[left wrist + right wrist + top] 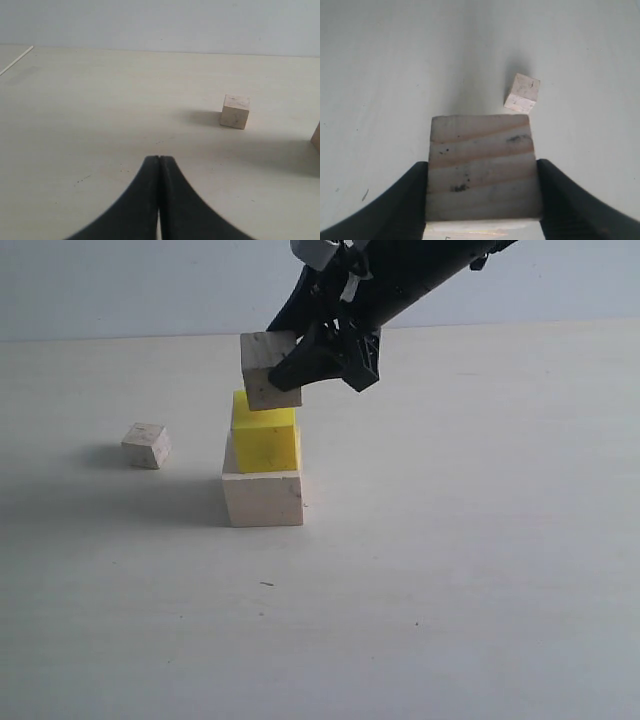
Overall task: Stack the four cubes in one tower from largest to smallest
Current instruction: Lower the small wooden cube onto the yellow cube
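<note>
Jaws of my right gripper (482,167) clamp a small speckled cube (265,365), tilted, just over the yellow cube (265,440), which sits on the large pale cube (263,498). I note the left gripper (159,161) pressed together, empty; beyond it, the second small cube (235,112) rests on the table (450,590).

right claw (481,165): black, plain, matt.
held cube (480,145): between the right claw's fingers; pale beige wood with tan grain bands running across, dark specks and a few grey-black smudges.
yellow cube (266,440): just under the right claw; bright, even yellow.
large cube (263,498): lowest beneath the right claw; pale cream-beige, grain barely visible.
loose cube (235,112): well apart from both claws; beige-grey, small dark marks near its upper edge.
left claw (159,161): black, plain.
table (450,590): off-white, tiny dark flecks, soft grey shadows.
wall (120,285): pale grey-blue, plain.
</note>
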Action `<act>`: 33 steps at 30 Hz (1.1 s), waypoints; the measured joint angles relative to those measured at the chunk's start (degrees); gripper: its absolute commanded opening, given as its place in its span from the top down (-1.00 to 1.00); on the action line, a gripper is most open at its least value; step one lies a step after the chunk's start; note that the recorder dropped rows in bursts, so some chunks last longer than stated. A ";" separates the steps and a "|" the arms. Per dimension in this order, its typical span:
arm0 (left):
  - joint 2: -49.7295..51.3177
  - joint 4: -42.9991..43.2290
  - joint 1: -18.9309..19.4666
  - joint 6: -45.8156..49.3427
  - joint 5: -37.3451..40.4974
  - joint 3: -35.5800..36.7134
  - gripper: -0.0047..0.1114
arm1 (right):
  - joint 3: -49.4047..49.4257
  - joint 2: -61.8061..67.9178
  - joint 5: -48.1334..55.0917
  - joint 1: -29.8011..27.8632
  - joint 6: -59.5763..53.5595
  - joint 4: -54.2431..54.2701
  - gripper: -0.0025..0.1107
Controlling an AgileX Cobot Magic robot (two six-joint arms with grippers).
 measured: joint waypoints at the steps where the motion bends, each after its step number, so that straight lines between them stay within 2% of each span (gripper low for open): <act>1: 0.00 0.00 0.00 0.00 0.00 0.00 0.92 | 0.00 0.00 -0.13 0.00 0.00 0.69 0.96; 11: 0.00 0.00 0.00 0.00 0.00 0.00 0.92 | -0.22 1.80 -0.80 0.26 -0.11 2.05 0.96; 18: 0.00 0.00 0.00 0.00 0.00 0.00 0.92 | -0.22 1.82 -2.29 2.48 -0.11 1.58 0.96; 33: 0.00 0.00 0.00 0.00 0.00 0.00 0.92 | -0.22 1.82 -4.70 2.48 0.67 -0.95 0.96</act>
